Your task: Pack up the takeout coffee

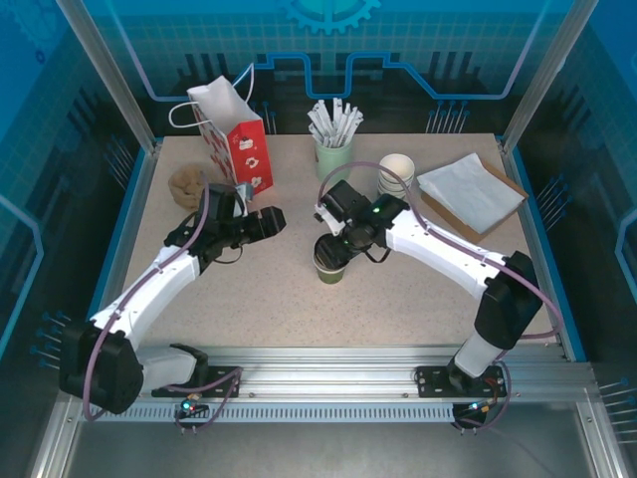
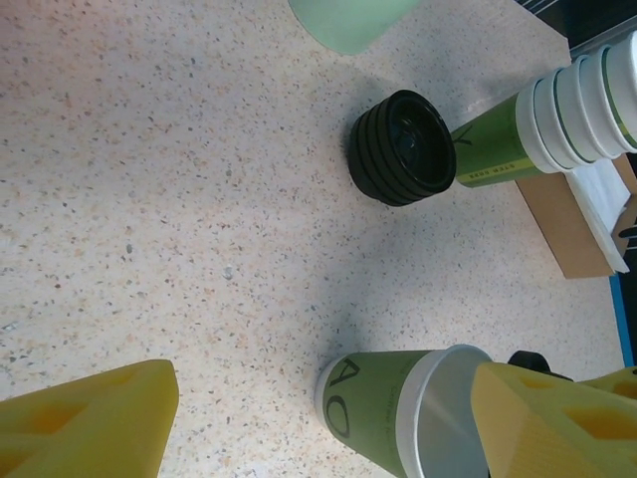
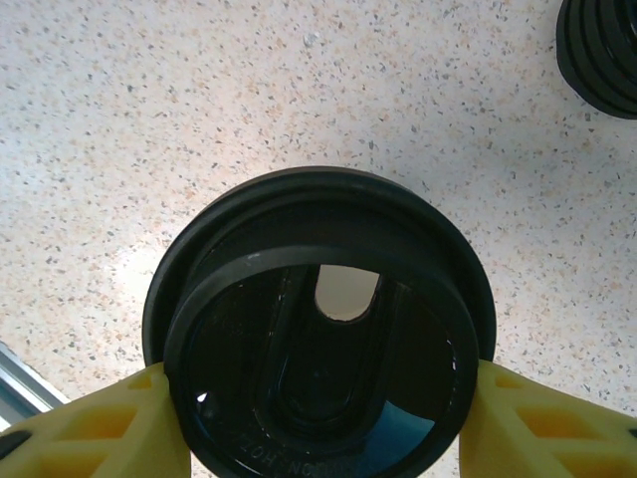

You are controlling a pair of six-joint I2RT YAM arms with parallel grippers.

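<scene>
Speckled table (image 1: 249, 299) inspected from the near edge, both arms reaching in over it. The left arm (image 1: 159, 279) extends toward the centre. The left gripper (image 1: 267, 221) stands open: its yellow fingers (image 2: 90, 418) are spread wide with tabletop and the cup showing between them, and it holds nothing. It sits just in front of the bag (image 1: 237, 134), which stands upright at the back left, mouth up. The right arm (image 1: 448, 254) bends in from the right. White napkins (image 1: 468, 189) lie on a brown board (image 2: 557, 229) at the back right. A brown crumpled wad (image 1: 187, 184) lies left of the bag. A mint holder (image 1: 333, 156) full of white sticks (image 1: 333, 121) stands at the back centre, with a cup stack (image 1: 396, 171) just to its right. The cup (image 1: 329, 270) stands upright near mid-table, well apart from the bag and a short way right of the left gripper. The right gripper (image 1: 333, 249) sits directly over it. A stack of spare lids (image 2: 403, 147) rests on the table beside the cup stack. The right gripper's fingers (image 3: 109, 428) are clamped on opposite edges of the lid (image 3: 318, 368), held level over the cup's mouth. A pale patch shows through the sip hole. Whether the lid is fully seated on the rim cannot be told.
</scene>
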